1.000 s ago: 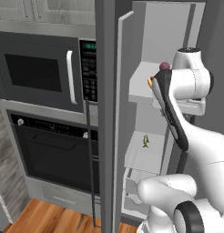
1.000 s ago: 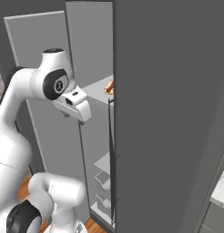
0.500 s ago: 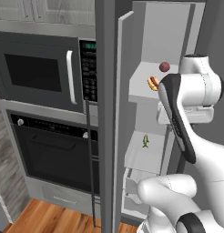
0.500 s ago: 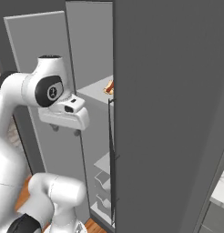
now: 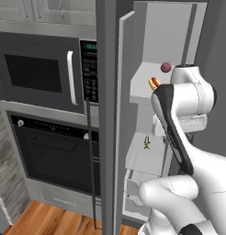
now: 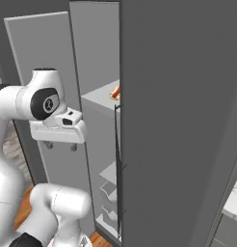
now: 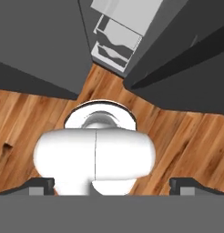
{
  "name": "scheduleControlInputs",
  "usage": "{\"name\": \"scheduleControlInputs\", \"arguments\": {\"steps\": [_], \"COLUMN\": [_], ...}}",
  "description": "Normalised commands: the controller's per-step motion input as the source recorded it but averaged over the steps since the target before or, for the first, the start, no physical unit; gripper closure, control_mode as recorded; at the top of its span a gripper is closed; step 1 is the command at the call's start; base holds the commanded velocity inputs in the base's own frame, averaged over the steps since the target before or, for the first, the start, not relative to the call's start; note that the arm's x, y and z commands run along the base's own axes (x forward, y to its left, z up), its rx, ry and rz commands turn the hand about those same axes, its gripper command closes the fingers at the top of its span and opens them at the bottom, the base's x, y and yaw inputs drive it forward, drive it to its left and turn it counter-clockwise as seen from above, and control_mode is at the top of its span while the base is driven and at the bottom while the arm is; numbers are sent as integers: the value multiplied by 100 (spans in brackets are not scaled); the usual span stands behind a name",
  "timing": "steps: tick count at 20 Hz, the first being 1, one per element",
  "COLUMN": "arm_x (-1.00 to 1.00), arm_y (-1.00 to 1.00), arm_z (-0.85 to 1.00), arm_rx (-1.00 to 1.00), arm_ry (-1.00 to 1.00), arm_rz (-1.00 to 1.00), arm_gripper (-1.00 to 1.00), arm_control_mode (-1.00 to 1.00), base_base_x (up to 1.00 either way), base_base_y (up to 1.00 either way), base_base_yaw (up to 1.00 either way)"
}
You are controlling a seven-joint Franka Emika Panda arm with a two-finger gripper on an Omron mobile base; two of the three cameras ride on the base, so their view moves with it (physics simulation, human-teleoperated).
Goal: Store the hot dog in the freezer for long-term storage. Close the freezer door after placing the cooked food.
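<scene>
Two dark fingers (image 7: 40,184) sit wide apart at the bottom corners of the hand view, holding nothing, with the gripper (image 6: 60,144) pointing down at the wooden floor (image 7: 36,118) in front of the freezer (image 5: 179,27). In the right base view the gripper hangs under the white hand, out in front of the freezer's open compartment and clear of its shelves.

The freezer door (image 5: 110,114) stands open, edge-on in the left base view, its long thin bar handle (image 5: 91,165) running down the side nearest the ovens. Inside the freezer the walls are white. White drawers (image 7: 118,38) sit at the bottom of the freezer, just above the floor.

Higher up, the hot dog (image 5: 154,83) lies on a white shelf (image 5: 140,94) inside the freezer, near the shelf's front edge. A dark red ball (image 5: 166,67) rests on the same shelf, just behind and beside it. One shelf lower lies a small green-yellow item (image 5: 146,142).

Beyond the door, outside the freezer, a black microwave (image 5: 39,73) sits above a black oven (image 5: 50,151), with pale cabinet doors (image 5: 46,11) on top.
</scene>
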Motion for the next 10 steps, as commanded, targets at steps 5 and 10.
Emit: {"name": "scheduleControlInputs", "arguments": {"steps": [5, 10], "arm_x": [-18, -2], "arm_y": [0, 0], "arm_z": [-40, -36], "arm_rx": [0, 0], "arm_ry": [-8, -11], "arm_rz": [3, 0], "arm_gripper": [-100, -100], "arm_control_mode": [-100, -100], "base_base_x": [0, 0], "base_base_y": [0, 0], "base_base_yaw": [0, 0]}}
